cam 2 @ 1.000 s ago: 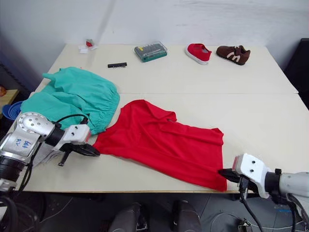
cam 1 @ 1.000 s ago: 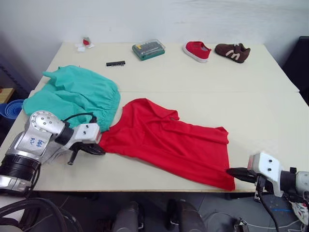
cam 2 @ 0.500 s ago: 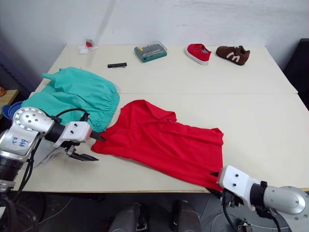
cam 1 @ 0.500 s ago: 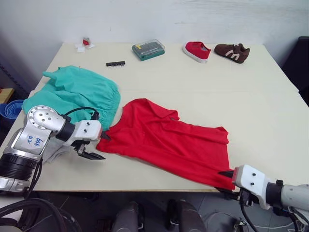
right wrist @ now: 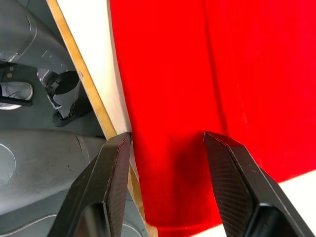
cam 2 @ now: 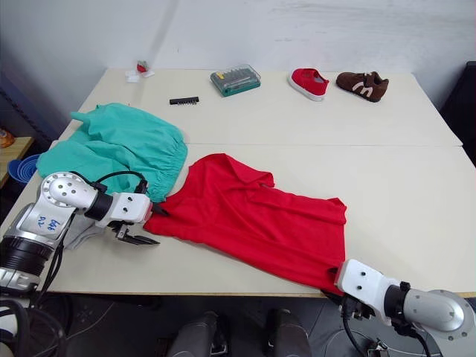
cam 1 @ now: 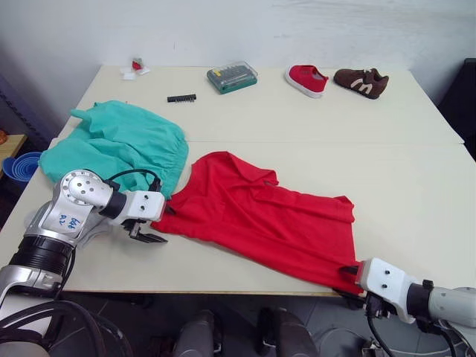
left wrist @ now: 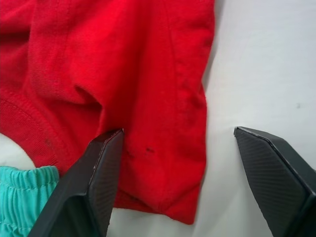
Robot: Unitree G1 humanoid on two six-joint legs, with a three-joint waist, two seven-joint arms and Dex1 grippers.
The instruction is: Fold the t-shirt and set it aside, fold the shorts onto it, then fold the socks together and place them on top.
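1. We see the t-shirt (cam 1: 264, 219) lying spread on the near half of the pale surface (cam 1: 297, 119), one corner at our left and the opposite corner reaching the front edge at our right.
2. Our left claw (left wrist: 173, 163) is released, its fingers spread wide: one fingertip (left wrist: 106, 158) rests on the red cloth at the shirt's left corner, the other (left wrist: 266, 163) sits on bare surface just beside the hem.
3. Our right claw (right wrist: 165, 163) is also released, its two fingers straddling the shirt's near right corner where it meets the front edge of the surface.
4. The shorts (cam 1: 119, 145) lie bunched at the left side of the surface, their gathered waistband touching the shirt's left corner.
5. A bit of light grey cloth shows under our left arm beside the shorts; we cannot tell whether it is the socks.
6. Along the far side of the surface we see a green case of tool bits (cam 1: 233, 76), a small red shoe (cam 1: 305, 79), a brown shoe (cam 1: 361, 80) and a black strip (cam 1: 181, 97), all well apart from the garments.
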